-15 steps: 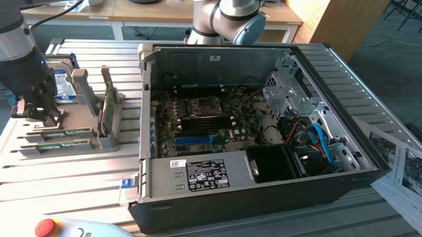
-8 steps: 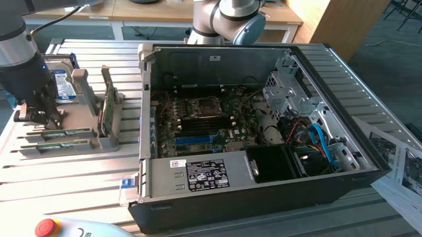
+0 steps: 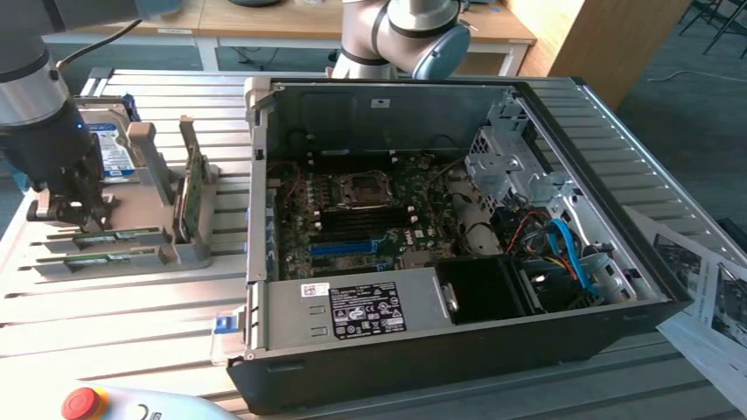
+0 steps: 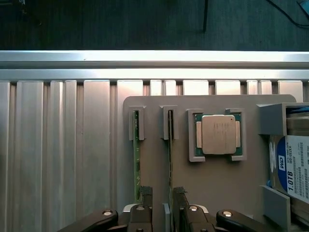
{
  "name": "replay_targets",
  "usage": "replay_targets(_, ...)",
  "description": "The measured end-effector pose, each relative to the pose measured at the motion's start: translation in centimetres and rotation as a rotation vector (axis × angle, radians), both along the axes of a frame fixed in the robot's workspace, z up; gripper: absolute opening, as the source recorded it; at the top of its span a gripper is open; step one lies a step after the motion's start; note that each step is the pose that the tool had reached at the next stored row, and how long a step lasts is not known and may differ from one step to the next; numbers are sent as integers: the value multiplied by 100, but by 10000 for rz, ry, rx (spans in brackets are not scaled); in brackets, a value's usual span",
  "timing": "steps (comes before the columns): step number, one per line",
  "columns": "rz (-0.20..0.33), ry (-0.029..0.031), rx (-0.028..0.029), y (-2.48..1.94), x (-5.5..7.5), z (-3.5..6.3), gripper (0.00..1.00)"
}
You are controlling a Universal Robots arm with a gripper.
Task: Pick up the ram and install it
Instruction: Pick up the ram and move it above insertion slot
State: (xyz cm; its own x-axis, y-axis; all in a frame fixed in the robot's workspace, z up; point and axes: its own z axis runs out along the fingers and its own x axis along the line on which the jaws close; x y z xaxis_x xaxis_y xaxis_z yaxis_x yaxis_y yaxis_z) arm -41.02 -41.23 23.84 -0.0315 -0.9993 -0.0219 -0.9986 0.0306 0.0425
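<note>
Two ram sticks stand on edge in slots of a grey holder. In the wrist view one ram stick runs into the gap between my gripper's dark fingers, and the other stick lies just outside one finger. The gripper is open and low over the holder, with a small gap on each side of the stick. In the exterior view the gripper hangs at the exterior view's left over the end of the green sticks.
An open computer case with its motherboard sits on the slatted metal table. The holder also carries a processor, a hard drive and an upright green card. A red stop button and papers lie near the table edges.
</note>
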Motion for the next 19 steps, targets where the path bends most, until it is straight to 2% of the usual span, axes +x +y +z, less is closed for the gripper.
replay_targets(4,-2,-4,2,-11,0,-3,31)
replay_targets(19,-1,0,1,-170,-1,-5,31)
